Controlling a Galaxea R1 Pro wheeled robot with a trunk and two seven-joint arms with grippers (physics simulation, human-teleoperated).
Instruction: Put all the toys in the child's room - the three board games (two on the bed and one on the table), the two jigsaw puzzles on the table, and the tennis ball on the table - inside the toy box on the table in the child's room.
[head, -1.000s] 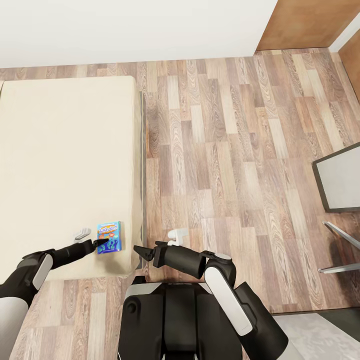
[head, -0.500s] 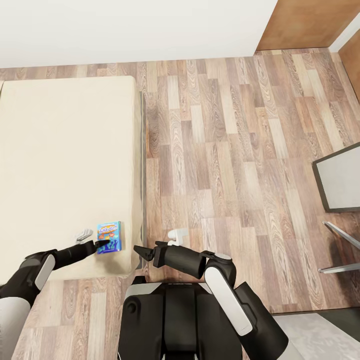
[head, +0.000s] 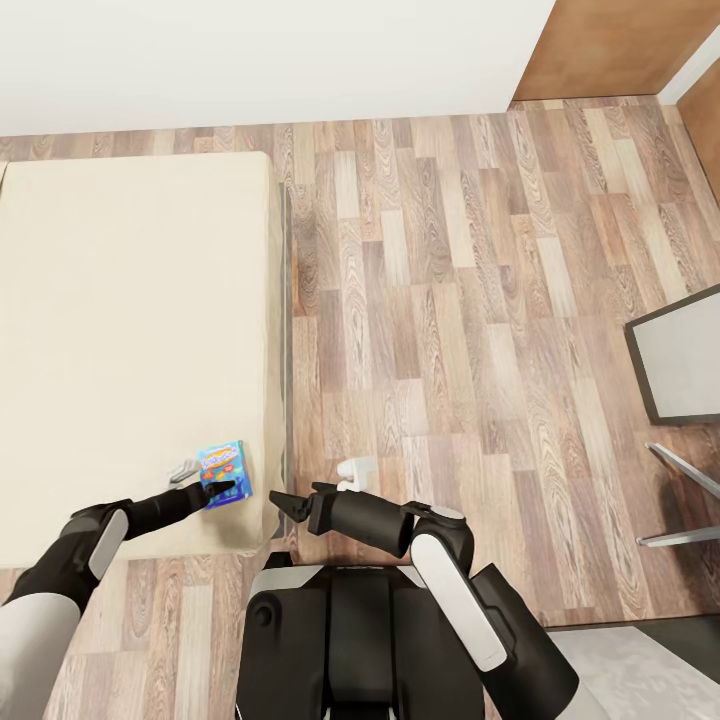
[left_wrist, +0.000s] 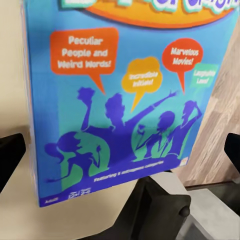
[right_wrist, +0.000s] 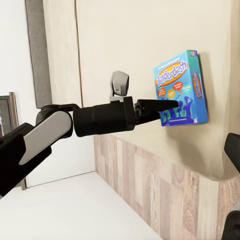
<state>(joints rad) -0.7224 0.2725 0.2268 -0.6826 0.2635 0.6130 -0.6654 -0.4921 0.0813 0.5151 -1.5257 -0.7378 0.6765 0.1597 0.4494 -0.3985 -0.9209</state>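
A blue board game box (head: 224, 474) lies flat on the cream mattress of the bed (head: 130, 330), close to the bed's corner nearest the robot and just inside its grey padded edge. The box is slightly turned against the bed's edge.

Seen from the right wrist, the box (right_wrist: 181, 88) carries an orange title banner that appears to read "Balderdash". In the left wrist view the box (left_wrist: 125, 95) is close up. Its speech bubbles read "Peculiar People and Weird Words!" in orange, "Incredible Initials!" in yellow, "Marvelous Movies!" in red, and a green bubble that seems to say "Laughable Laws". Purple silhouettes of people stand under the bubbles, above a line of print too small to read.

The left gripper (head: 218, 489) reaches over the mattress to the near edge of the box. In the left wrist view its two dark fingertips (left_wrist: 10, 152) stand spread wide, one on each side of the box, not closed on it. From the right wrist the same gripper (right_wrist: 157, 106) shows as a black pointed tip at the box.

The right gripper (head: 279, 500) hangs beside the bed's near corner, over the wood-plank floor (head: 450, 300). Its fingers look parted.
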